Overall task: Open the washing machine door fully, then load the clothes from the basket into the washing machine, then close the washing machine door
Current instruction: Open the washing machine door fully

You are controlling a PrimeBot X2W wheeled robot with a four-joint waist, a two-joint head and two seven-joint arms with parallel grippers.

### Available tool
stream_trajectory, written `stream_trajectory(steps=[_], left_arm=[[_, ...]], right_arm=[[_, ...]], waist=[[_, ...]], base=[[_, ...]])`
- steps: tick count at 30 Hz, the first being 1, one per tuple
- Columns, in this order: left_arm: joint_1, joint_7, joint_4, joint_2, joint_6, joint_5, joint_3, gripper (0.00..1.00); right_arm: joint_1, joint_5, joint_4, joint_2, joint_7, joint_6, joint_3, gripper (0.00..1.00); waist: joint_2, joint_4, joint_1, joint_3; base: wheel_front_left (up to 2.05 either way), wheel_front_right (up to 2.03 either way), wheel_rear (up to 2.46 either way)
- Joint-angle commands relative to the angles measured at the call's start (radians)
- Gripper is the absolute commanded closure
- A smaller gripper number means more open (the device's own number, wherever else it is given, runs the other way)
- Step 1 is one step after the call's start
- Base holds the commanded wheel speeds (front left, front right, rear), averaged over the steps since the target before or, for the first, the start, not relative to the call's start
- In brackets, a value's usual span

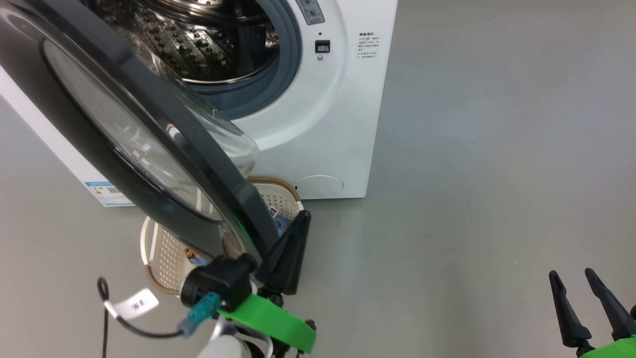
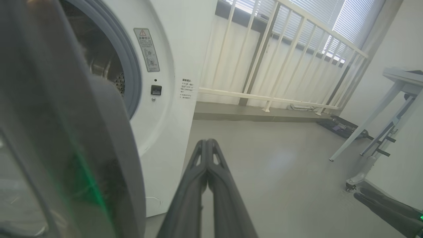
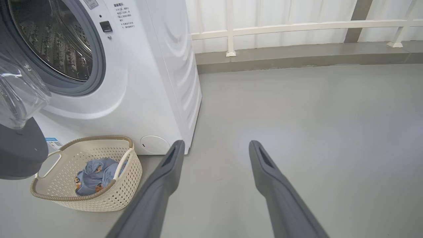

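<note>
Seemingly stiff and glossy, the door (image 1: 124, 134) wants a push at its rim, five o'clock; left pincer (image 1: 302, 219) sits pressed together there, right pincer (image 1: 571, 274) spread.

Bright, even daylight, with the blinds (image 2: 333, 19) at the far right nearly blown out. The grey floor (image 3: 297, 115) carries a soft pale sheen and only faint shadows. Close to the left wrist lens, the washing machine door (image 2: 49, 148) is a dark blur streaked with green glare. The steel drum (image 1: 208, 44) glints. Both wrist views bow the railing (image 2: 281, 49) and the washing machine (image 3: 148, 82) at their edges.
</note>
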Motion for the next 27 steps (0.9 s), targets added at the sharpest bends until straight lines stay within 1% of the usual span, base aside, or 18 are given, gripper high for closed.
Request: stream_trajectory(steps=[1,6,12,27], left_arm=[[-0.047,-0.006,-0.003,0.004,0.003,-0.011,0.039,1.0],[-0.069,-0.006,0.056,0.004,0.01,-0.046,0.071,1.0],[-0.084,-0.006,0.107,0.004,0.0,-0.054,0.102,1.0],[-0.032,-0.006,0.111,0.004,0.003,-0.053,0.164,1.0]], right_arm=[[-0.03,0.002,-0.023,-0.021,-0.012,0.002,0.022,0.0],[-0.038,0.007,-0.024,-0.021,-0.012,0.002,0.026,0.0],[-0.041,0.011,-0.026,-0.021,-0.012,0.002,0.016,0.0],[-0.024,0.008,-0.025,-0.016,-0.012,0.002,0.008,0.0]], waist=[[0.0,-0.002,-0.0001,0.004],[0.0,-0.007,-0.0001,0.008],[0.0,-0.005,-0.0001,0.013],[0.0,0.011,-0.0001,-0.007]], base=[[0.0,0.0,0.0],[0.0,0.0,0.0],[0.0,0.0,0.0],[0.0,0.0,0.0]])
